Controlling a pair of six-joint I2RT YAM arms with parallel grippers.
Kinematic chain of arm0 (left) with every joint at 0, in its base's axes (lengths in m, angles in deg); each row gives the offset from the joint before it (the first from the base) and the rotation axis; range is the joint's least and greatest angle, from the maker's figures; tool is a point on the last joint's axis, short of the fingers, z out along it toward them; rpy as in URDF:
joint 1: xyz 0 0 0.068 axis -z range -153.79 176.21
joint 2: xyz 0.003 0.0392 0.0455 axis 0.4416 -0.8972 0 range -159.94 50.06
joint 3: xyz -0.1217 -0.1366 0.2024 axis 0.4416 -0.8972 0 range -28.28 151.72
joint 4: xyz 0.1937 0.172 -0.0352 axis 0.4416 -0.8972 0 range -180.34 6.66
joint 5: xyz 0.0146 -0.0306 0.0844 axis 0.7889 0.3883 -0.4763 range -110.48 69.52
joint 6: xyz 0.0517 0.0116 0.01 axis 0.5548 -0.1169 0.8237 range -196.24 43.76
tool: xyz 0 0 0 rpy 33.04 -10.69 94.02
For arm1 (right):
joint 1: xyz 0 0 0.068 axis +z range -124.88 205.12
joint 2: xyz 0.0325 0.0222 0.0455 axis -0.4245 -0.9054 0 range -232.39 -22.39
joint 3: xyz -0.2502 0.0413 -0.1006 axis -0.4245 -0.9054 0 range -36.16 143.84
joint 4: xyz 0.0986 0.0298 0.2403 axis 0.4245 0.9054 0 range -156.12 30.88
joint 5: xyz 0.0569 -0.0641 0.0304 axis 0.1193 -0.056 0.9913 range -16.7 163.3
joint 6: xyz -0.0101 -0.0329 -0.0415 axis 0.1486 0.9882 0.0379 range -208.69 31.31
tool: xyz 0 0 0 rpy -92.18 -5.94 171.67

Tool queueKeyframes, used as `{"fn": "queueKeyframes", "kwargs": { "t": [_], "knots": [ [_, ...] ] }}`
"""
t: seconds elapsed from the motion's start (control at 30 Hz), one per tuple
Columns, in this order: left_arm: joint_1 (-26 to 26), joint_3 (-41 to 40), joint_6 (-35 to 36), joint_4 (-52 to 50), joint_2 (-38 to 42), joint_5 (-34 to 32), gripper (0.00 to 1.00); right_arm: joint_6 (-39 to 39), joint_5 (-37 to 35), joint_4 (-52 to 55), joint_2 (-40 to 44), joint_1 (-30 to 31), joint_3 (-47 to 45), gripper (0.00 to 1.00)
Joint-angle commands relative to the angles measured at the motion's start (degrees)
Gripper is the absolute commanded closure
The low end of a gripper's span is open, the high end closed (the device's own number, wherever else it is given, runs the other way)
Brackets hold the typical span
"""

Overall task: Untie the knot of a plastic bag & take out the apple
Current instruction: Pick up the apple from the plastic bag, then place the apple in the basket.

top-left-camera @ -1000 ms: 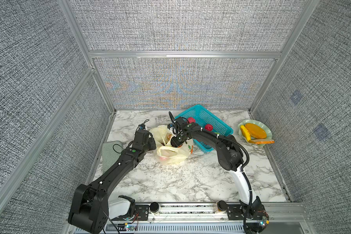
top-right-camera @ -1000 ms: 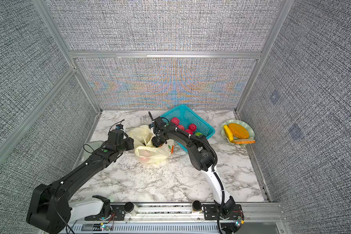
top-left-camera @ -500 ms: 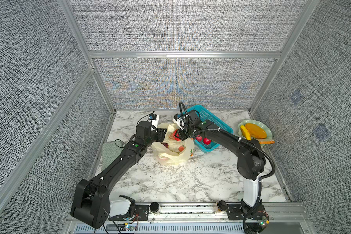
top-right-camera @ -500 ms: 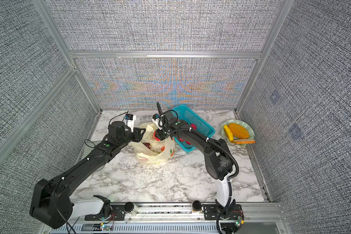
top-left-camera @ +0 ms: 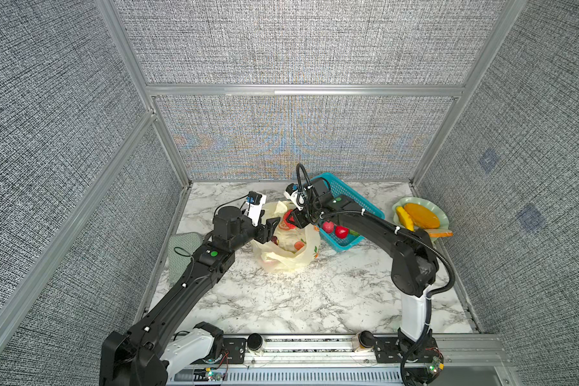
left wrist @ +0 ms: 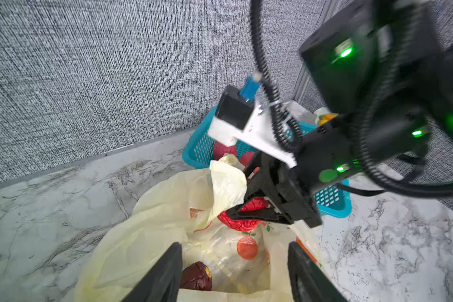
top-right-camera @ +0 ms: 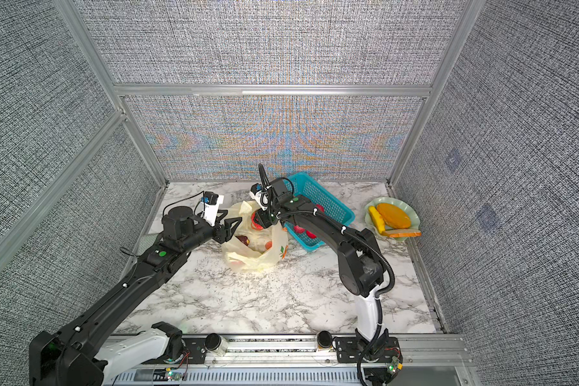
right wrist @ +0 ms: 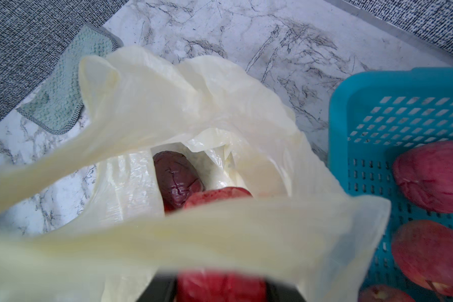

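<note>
Pale yellow plastic, thin and translucent, makes up the plastic bag (top-left-camera: 290, 257) (top-right-camera: 253, 259), which sits on the marble table (top-left-camera: 315, 300) just beside a teal basket (top-left-camera: 356, 204); its mouth gapes open, and the knot cannot be made out in any view. The right gripper (top-left-camera: 294, 220) (top-right-camera: 262, 221) hangs over that mouth, clamped on a red apple (left wrist: 237, 222) (top-left-camera: 286, 221) that is lifted clear of the bag's floor; one loose flap of bag drapes over its upper finger in the left wrist view. In the right wrist view the apple (right wrist: 220, 287) is cut off at the frame's edge and a blurred band of bag (right wrist: 220, 91) crosses the foreground, hiding the fingers almost wholly. Deep in the bag lies a dark wrinkled fruit (right wrist: 177, 180) (left wrist: 196, 274) – half covered by plastic. The left gripper (top-left-camera: 274, 230) (top-right-camera: 234, 229) (left wrist: 234, 244) hovers at the bag's near rim with its jaws spread wide and nothing between them. More red fruit (right wrist: 434, 175) rests in the basket – partly cut off; a green cloth (right wrist: 66, 104) lies near the wall, and a plate (top-left-camera: 443, 217) of yellow and orange food stands well apart.
</note>
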Motion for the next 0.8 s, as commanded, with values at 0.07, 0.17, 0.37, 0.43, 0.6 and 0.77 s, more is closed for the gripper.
{"fn": "queueKeyframes", "kwargs": {
  "t": [0.07, 0.17, 0.37, 0.43, 0.6, 0.77],
  "knots": [
    [-0.1, 2.83, 2.32, 1.62, -4.88, -4.81, 0.32, 1.71, 4.18, 1.97, 5.03, 0.1, -3.41, 0.7],
    [-0.06, 5.26, 3.94, 1.93, -8.36, -4.07, 0.31, 2.81, 5.95, 4.07, 7.3, 0.12, -4.52, 0.7],
    [-0.01, 9.89, 6.43, 0.24, -14.76, -3.9, 0.32, 2.25, 8.16, 4.82, 16.14, -0.81, -9.77, 0.7],
    [-0.05, 10.86, 6.94, -0.26, -16.63, -3.41, 0.33, 0.44, 5.76, 2.86, 20.84, -2.46, -12.53, 0.7],
    [-0.14, 13.89, 7.97, -0.71, -20.62, -4.56, 0.96, -2.53, -4.37, 0.31, 25.13, -8.6, -16.66, 0.7],
    [-0.16, 18.67, 6.87, -4.15, -24.38, -11.24, 1.0, -2.34, -15.79, 1.54, 17.11, -12.84, -15.42, 0.7]
  ]
}}
